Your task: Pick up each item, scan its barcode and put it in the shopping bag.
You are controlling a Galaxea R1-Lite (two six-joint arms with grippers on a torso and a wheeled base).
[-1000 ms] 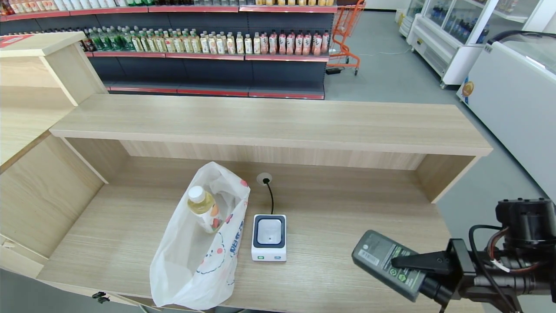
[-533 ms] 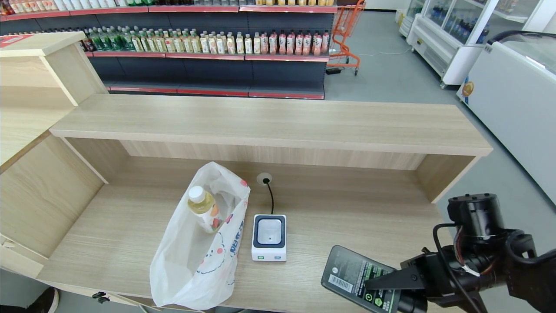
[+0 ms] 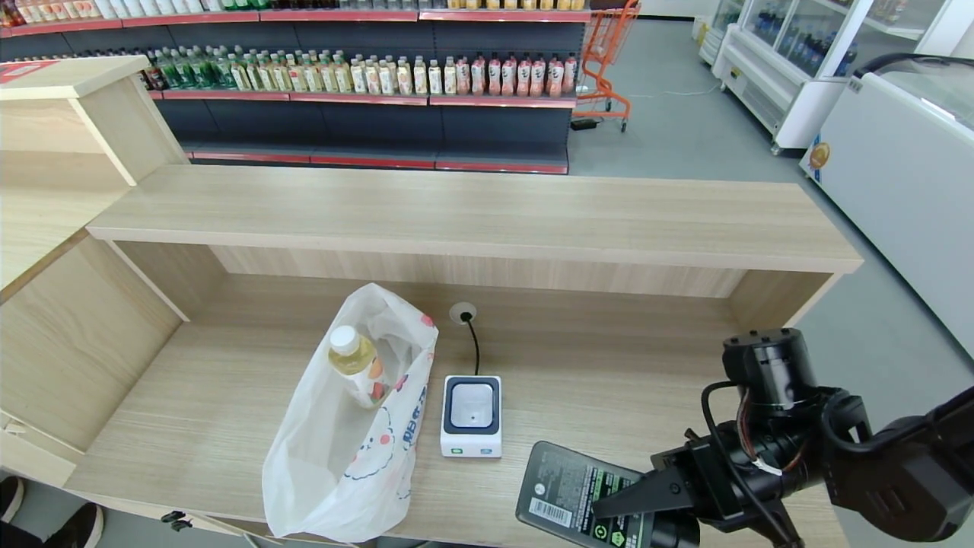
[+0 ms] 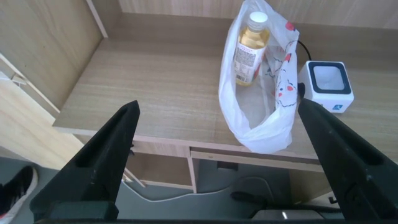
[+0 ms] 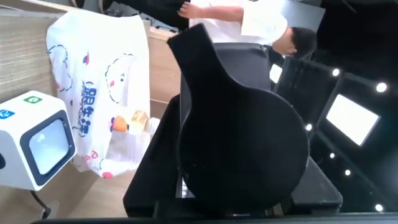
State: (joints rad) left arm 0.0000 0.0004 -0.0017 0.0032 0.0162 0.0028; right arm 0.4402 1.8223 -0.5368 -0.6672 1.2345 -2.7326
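Presently, right gripper (image 3: 609, 516): clamped on one edge of a dark flat package (image 3: 567, 491), which is held clear of the counter (image 3: 647, 380).
Package face: the printed side carrying the barcode (image 3: 549, 512) is turned upward.
Scanner (image 3: 472, 415): located near the right gripper, to its left and slightly farther forward. Its window faces up and is not yet covered by the package.
Shopping bag (image 3: 350, 449): located just beyond the scanner on the gripper's left, standing open. A bottle (image 3: 354, 365) is already contained in it.
Left gripper (image 4: 217, 106): fingers are spread wide and nothing is held. The bag is seen ahead of and below it.
Change: over the last second the package has been carried leftward from the counter's right end toward the scanner. Bag, bottle and scanner have not been displaced.
Meaning: the approach to the scan is judged to be nearly complete. The scan itself is not yet made, and the barcode will probably have to be turned toward the window. Bagging remains outstanding.
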